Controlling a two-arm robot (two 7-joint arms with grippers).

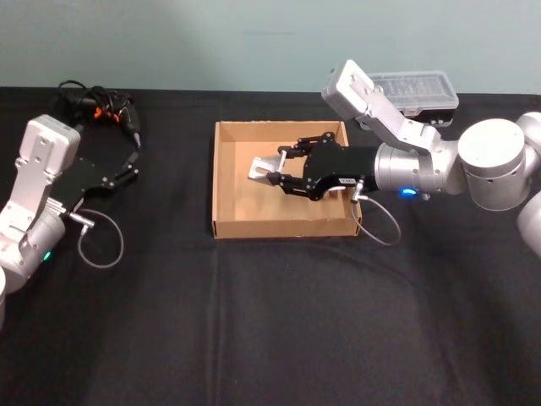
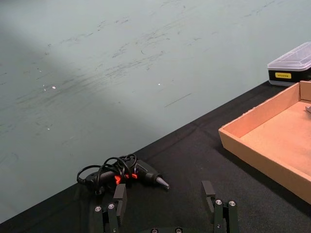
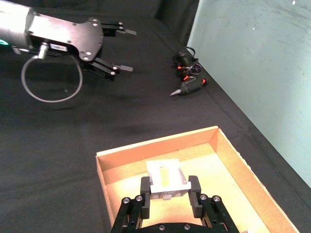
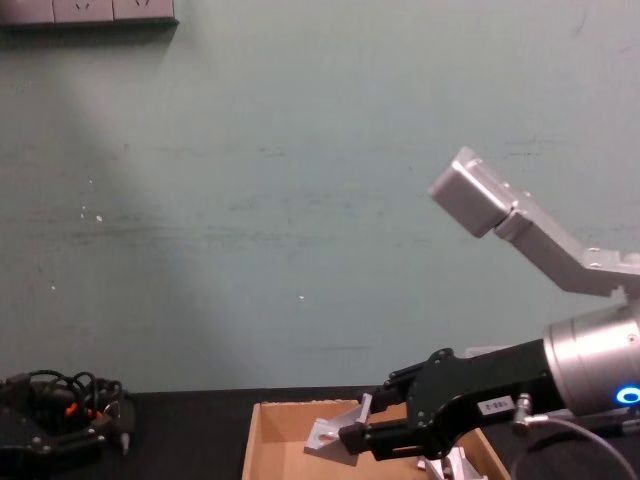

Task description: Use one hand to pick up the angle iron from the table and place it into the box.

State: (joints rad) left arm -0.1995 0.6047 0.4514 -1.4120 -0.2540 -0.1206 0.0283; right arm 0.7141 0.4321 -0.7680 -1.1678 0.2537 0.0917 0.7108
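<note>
I have the right gripper (image 1: 272, 173) over the box (image 1: 226, 182), its fingers (image 3: 145, 185) clamped on the angle iron (image 3: 166, 178), held above the box floor. My left gripper (image 1: 128, 167) sits idle over the table (image 1: 254, 321), fingers spread. The black case's (image 2: 290, 68) yellow label is too small to read.

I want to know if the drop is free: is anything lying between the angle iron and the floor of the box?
Nothing visible does. The right gripper holds the angle iron over the box, and the cardboard floor below it looks bare. The left gripper sits apart, over the table.
</note>
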